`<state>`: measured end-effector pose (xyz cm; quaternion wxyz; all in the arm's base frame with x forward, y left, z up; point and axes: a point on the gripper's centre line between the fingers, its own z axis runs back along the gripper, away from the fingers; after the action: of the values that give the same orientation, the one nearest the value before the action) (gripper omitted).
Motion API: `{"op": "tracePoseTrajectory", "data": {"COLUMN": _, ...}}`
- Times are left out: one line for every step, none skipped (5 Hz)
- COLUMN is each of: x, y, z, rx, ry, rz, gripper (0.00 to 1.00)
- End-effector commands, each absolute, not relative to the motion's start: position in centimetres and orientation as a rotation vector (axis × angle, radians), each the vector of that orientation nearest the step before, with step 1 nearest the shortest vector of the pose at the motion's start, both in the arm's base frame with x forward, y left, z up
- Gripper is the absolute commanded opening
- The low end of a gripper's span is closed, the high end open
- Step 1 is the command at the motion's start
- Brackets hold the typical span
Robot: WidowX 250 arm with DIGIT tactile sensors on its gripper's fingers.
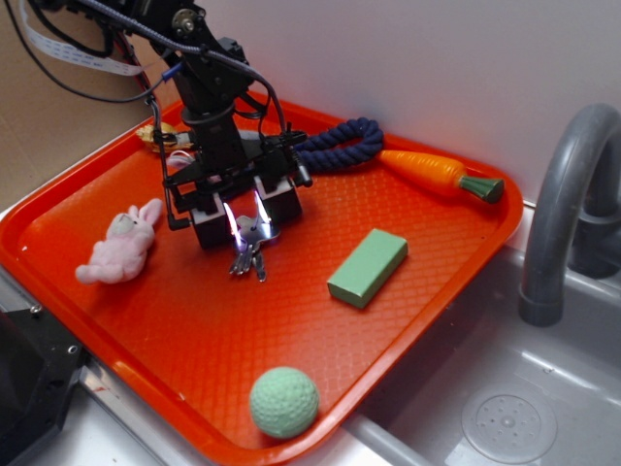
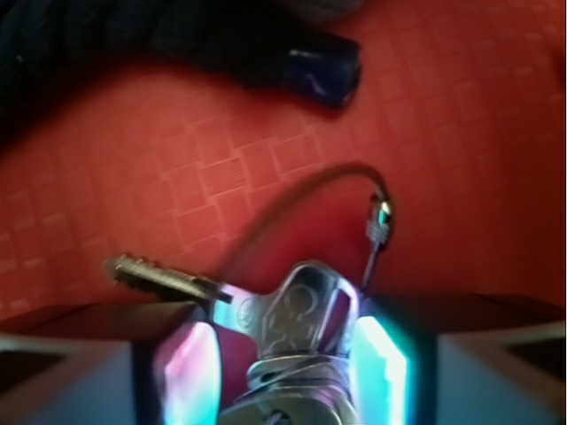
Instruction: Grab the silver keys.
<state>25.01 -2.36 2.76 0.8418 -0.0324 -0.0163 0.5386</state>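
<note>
— Nearest to me, a green knitted ball [image 1: 284,401] is sitting at the front edge of the orange tray [image 1: 175,330], well apart from everything else.

— And the gripper [image 1: 245,216]?

— It's pressing down near the middle of the tray, and its two glowing pads [image 2: 381,359] are closing on the silver keys [image 1: 248,247]. The wrist view is showing the key heads [image 2: 297,323] lying between the still-open pads, with one key [image 2: 164,276] sticking out sideways and the thin wire loop [image 2: 350,177] arching up behind.

— Are the keys hanging free?

— From here the blades are pointing down below the fingers, and I can't tell whether they're touching the tray.

— What's lying around them?

— A pink plush bunny [image 1: 121,246] is lying to the left, a green block [image 1: 368,267] is resting to the right, and a dark blue rope [image 1: 342,142] is curling behind the arm, with a toy carrot [image 1: 439,174] just beside its end. A grey tap [image 1: 561,209] is standing past the tray's right edge, over the sink [image 1: 505,388].
</note>
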Motion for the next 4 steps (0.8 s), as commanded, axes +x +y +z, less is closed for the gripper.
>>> {"op": "tracePoseTrajectory", "data": {"x": 24.7, "y": -2.1, "z": 4.3, "rx": -0.071, "ry": -0.062, "rz": 1.089, "gripper": 0.00}}
{"op": "tracePoseTrajectory", "data": {"x": 25.3, "y": -2.0, "z": 4.4, "rx": -0.060, "ry": -0.048, "rz": 1.073, "gripper": 0.00}}
{"op": "tracePoseTrajectory", "data": {"x": 25.1, "y": -1.8, "z": 5.6, "rx": -0.045, "ry": -0.041, "rz": 1.026, "gripper": 0.00}}
{"op": "tracePoseTrajectory", "data": {"x": 24.7, "y": -1.4, "z": 10.0, "rx": -0.008, "ry": -0.136, "rz": 0.775, "gripper": 0.00}}
